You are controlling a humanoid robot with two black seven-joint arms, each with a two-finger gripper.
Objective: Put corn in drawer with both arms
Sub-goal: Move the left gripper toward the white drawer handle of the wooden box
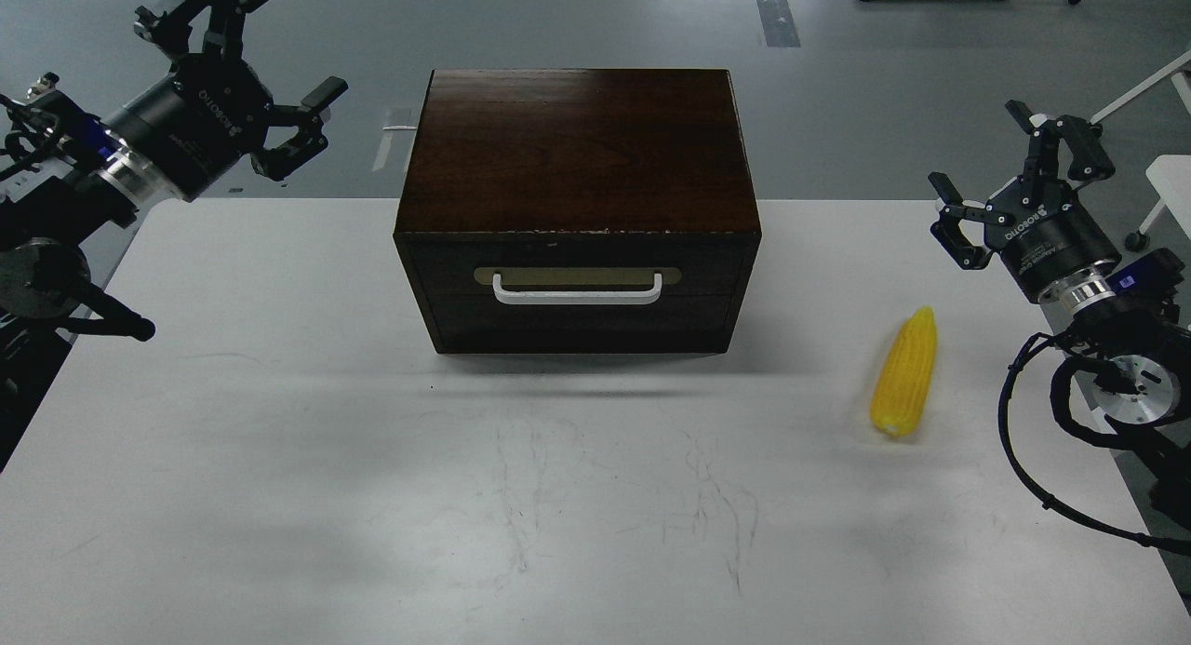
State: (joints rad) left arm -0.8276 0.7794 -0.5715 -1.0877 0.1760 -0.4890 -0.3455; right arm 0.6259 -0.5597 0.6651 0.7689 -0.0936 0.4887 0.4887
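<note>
— Where is the corn (903, 373)?
— On the worktop (279, 459), right of the shut drawer (577, 289).
— Your tools?
— My left tool (244, 66) and right tool (1022, 178) both spread wide, empty.

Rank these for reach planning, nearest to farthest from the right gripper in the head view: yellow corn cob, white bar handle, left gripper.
From the right gripper:
1. Yellow corn cob, on the right of the table.
2. White bar handle, on the drawer front, centre.
3. Left gripper, far left.

Corn (903, 374) right of closed drawer (577, 291)
</note>
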